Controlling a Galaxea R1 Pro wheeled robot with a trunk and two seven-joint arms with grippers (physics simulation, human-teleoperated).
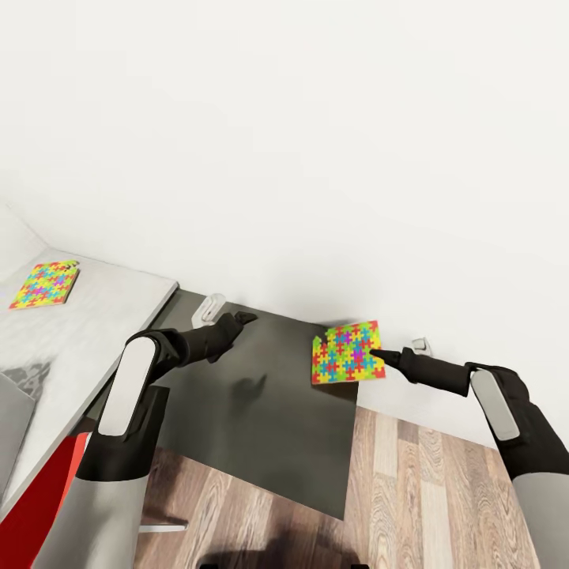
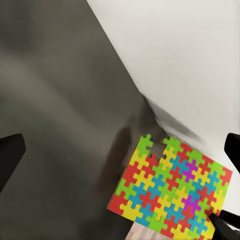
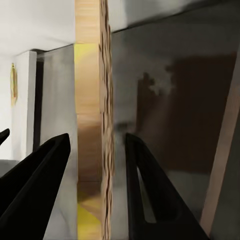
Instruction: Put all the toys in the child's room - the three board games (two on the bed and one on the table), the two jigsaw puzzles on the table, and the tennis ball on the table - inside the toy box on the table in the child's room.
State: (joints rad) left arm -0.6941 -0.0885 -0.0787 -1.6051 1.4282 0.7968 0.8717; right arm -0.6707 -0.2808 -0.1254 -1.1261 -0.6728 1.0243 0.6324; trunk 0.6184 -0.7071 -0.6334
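Note:
One jigsaw puzzle (image 1: 348,352) hangs tilted in the air over the right edge of a low dark cabinet, and my right gripper (image 1: 373,353) is shut on its right edge. The right wrist view has that puzzle (image 3: 92,125) edge-on between my right gripper's (image 3: 97,137) two black fingers. My left gripper (image 1: 241,318) hovers open over the cabinet's far side, left of the puzzle (image 2: 172,190), with nothing between its fingers (image 2: 10,155). A second jigsaw puzzle (image 1: 45,284) lies flat on the table (image 1: 118,308) at the left. A light grey wall at the left edge looks like the toy box (image 1: 12,431).
The dark grey side cabinet (image 1: 261,419) stands against the white wall between the table and the wood-plank floor (image 1: 442,498). A red chair (image 1: 47,498) sits under the table's near edge. Two wall sockets (image 1: 209,304) show low on the wall.

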